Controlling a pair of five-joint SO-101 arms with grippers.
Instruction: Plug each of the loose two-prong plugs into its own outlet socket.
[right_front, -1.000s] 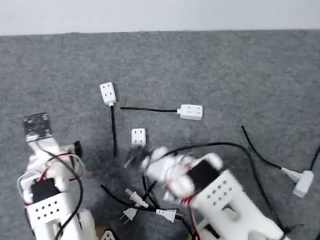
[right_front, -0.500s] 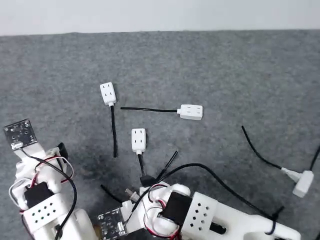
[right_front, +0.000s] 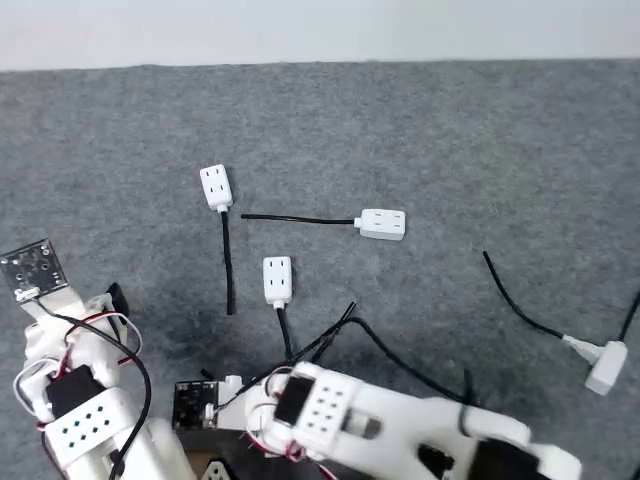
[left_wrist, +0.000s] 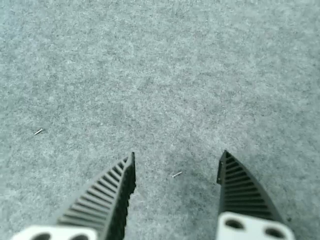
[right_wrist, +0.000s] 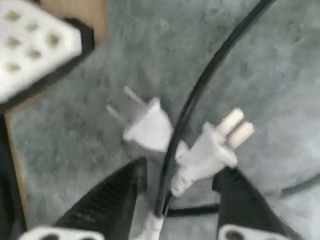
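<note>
Grey carpeted tabletop (right_front: 450, 150). Far left: left gripper (left_wrist: 177, 157), fingers apart over bare carpet. Lower centre: right gripper (right_wrist: 182, 167), fingers apart, straddling two white plugs (right_wrist: 147, 127) and a black cord (right_wrist: 200, 90), possibly touching one. Beyond, rightward: white outlet sockets (right_front: 278, 279).

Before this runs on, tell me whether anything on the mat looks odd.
A black cable runs between the two white two-prong plugs at the right hand's open fingers; a grasp might catch it. Two tiny metal slivers lie loose on the grey carpet.
</note>
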